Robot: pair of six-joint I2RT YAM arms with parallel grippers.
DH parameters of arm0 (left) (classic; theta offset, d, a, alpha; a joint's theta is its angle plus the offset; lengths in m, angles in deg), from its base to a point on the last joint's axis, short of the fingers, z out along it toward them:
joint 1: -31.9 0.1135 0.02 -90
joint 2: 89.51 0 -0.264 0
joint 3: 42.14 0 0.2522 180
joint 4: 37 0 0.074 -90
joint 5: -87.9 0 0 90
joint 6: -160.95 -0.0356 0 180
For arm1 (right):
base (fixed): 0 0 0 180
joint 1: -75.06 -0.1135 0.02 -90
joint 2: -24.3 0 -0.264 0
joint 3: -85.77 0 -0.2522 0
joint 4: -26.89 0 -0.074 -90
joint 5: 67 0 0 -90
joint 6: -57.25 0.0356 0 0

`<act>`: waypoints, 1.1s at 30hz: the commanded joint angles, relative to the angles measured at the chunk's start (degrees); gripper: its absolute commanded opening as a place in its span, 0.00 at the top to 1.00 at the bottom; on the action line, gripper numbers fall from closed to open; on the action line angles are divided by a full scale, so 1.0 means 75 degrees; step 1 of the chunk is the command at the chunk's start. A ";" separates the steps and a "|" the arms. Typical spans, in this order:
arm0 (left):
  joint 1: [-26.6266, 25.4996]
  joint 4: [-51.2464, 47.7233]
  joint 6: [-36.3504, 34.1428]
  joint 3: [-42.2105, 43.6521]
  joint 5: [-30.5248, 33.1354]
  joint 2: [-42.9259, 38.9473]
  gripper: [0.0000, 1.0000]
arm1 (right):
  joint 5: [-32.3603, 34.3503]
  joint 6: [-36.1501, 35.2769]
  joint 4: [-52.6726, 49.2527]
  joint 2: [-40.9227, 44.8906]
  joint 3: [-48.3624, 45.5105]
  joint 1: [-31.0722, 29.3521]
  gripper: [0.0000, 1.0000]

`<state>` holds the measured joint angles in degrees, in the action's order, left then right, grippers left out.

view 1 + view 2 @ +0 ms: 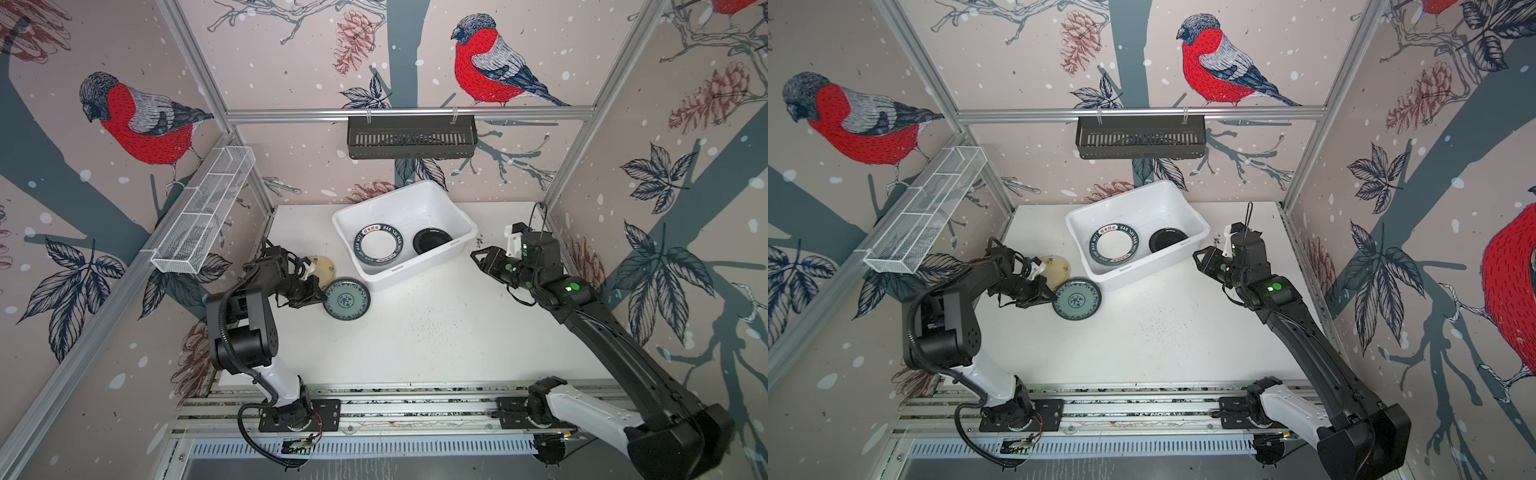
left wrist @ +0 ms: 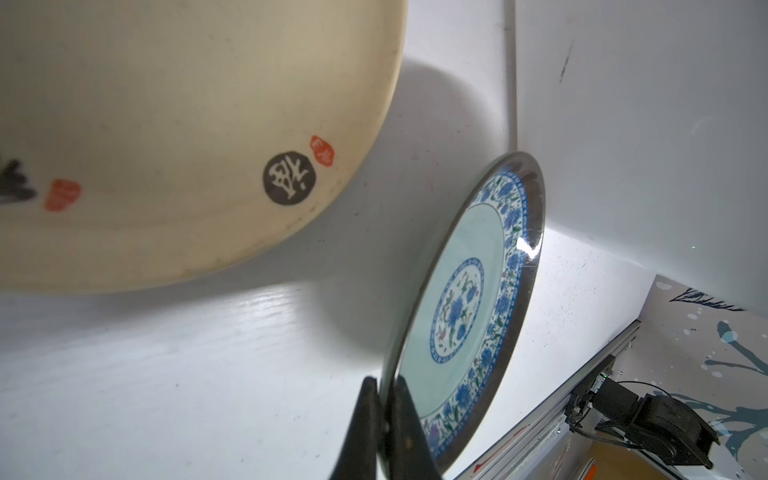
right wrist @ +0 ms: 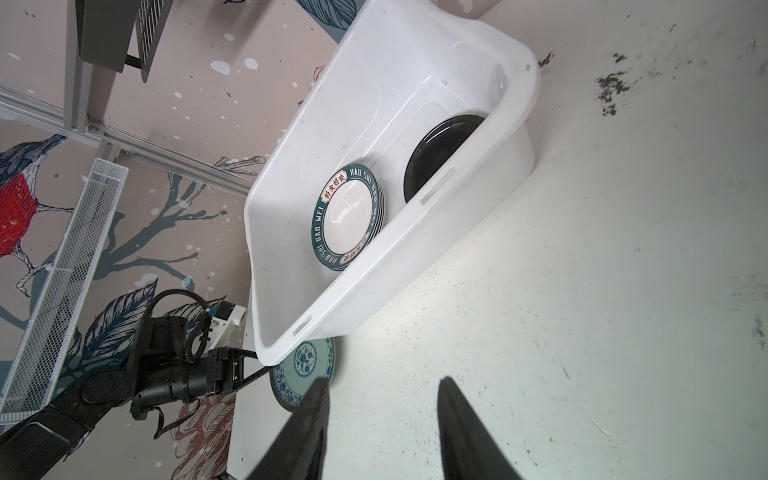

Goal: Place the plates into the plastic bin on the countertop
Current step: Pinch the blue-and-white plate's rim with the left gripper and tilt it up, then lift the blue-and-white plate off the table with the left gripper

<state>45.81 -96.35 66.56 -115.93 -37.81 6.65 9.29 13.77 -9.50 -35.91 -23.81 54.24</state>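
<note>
My left gripper (image 1: 323, 297) (image 1: 1054, 298) (image 2: 384, 380) is shut on the left rim of the teal floral plate (image 1: 347, 299) (image 1: 1077, 300) (image 2: 461, 299) (image 3: 305, 365). The plate is tilted just above the countertop (image 1: 415, 332), close to the plastic bin (image 1: 415, 272) (image 1: 1142, 270) (image 3: 457, 232). A pale yellow plate (image 1: 322, 266) (image 1: 1054, 268) (image 2: 187, 124) lies behind the gripper. Inside the bin sit stacked green-lettered plates (image 1: 379, 247) (image 3: 348, 216) and a glossy black plate (image 1: 430, 240) (image 3: 440, 149). My right gripper (image 1: 476, 254) (image 1: 1198, 253) (image 3: 384, 379) hangs open and empty to the right of the bin.
A black slotted basket (image 1: 411, 137) hangs on the back rail, and a white wire-mesh basket (image 1: 203, 212) runs along the left wall. Aluminium rails (image 1: 415, 399) edge the front. Dark specks dot the countertop's right half.
</note>
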 commanded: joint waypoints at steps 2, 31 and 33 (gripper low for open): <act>0.0152 -0.0221 0.0068 -0.0059 0.0051 -0.0176 1.00 | -0.0083 -0.0086 0.0217 0.0019 0.0050 0.0010 0.56; 0.1104 -0.0697 -0.0013 -0.1078 0.0225 -0.1302 1.00 | -0.0257 -0.0191 0.0357 -0.0200 0.0273 0.0005 0.56; 0.1173 -0.0707 -0.0025 -0.1258 0.0241 -0.1347 1.00 | -0.0256 -0.0179 0.0375 -0.0172 0.0251 0.0007 0.56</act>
<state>54.10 -100.04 67.48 -123.84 -36.06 -2.82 7.87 13.40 -8.65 -37.57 -22.08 54.28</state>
